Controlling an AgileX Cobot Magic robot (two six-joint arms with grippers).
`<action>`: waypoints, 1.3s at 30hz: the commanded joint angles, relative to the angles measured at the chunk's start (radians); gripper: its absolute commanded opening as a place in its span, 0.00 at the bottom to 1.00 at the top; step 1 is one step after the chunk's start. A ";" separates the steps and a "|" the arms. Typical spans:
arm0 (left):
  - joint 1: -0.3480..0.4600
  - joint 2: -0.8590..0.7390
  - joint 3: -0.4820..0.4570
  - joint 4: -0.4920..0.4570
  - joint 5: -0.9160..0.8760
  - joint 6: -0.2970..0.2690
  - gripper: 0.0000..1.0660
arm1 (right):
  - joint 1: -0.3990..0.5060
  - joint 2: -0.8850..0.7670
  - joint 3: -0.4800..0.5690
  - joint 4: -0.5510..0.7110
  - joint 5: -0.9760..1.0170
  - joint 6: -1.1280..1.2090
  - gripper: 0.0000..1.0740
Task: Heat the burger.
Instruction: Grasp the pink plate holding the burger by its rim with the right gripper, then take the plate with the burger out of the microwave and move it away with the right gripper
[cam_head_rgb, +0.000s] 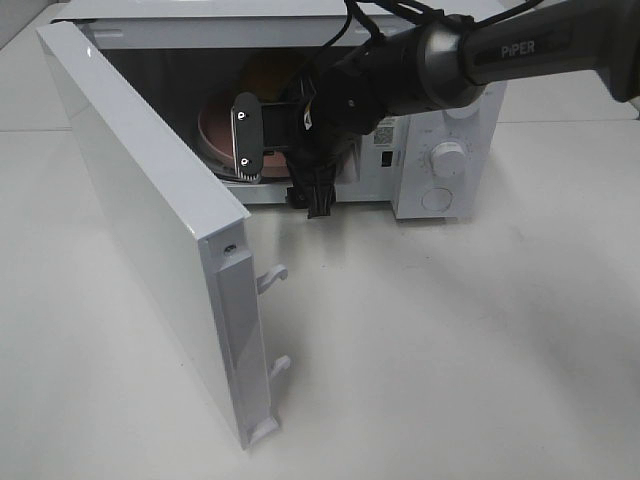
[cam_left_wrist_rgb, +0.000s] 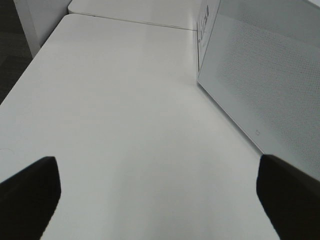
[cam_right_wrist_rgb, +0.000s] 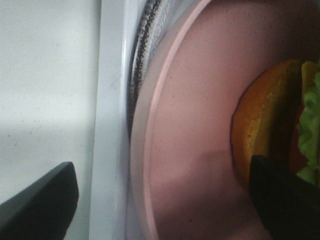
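— White microwave (cam_head_rgb: 440, 150) on the white worktop (cam_head_rgb: 450, 340), door (cam_head_rgb: 150, 210) swung wide toward me. What's my right arm doing?

— I see the right arm (cam_head_rgb: 500, 50) reaching across into the open cavity in the high view. Its wrist camera looks straight at the pink plate (cam_right_wrist_rgb: 190, 130), which sits inside the oven on the glass turntable (cam_right_wrist_rgb: 142, 60).

— And the burger?

— The burger (cam_right_wrist_rgb: 270, 125) is on that pink plate, inside the microwave. In the right wrist view I make out the glossy orange bun, a dark layer and frilly green lettuce at the edge of the picture. From the high camera the arm covers most of it; only a brownish patch shows behind the arm.

— Are the right fingers on anything?

— The right gripper (cam_right_wrist_rgb: 160, 200) has its fingers (cam_right_wrist_rgb: 40, 205) spread wide. One dark tip is over the oven's front sill, the other sits just beside the bun; I cannot tell whether it touches. Nothing is pinched between them.

— Left side?

— The left gripper (cam_left_wrist_rgb: 160, 195) hangs over bare worktop, fingers (cam_left_wrist_rgb: 30, 195) spread apart and holding nothing. Its camera shows the perforated face of the open door just beside it.
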 joint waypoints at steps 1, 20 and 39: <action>0.003 -0.008 -0.001 0.001 0.002 -0.007 0.94 | -0.010 0.022 -0.024 -0.001 0.004 0.015 0.82; 0.003 -0.008 -0.001 0.003 0.002 -0.007 0.94 | -0.014 0.045 -0.024 0.005 0.026 0.019 0.22; 0.003 -0.008 -0.001 0.003 0.002 -0.007 0.94 | 0.001 -0.002 -0.023 0.107 0.166 -0.067 0.00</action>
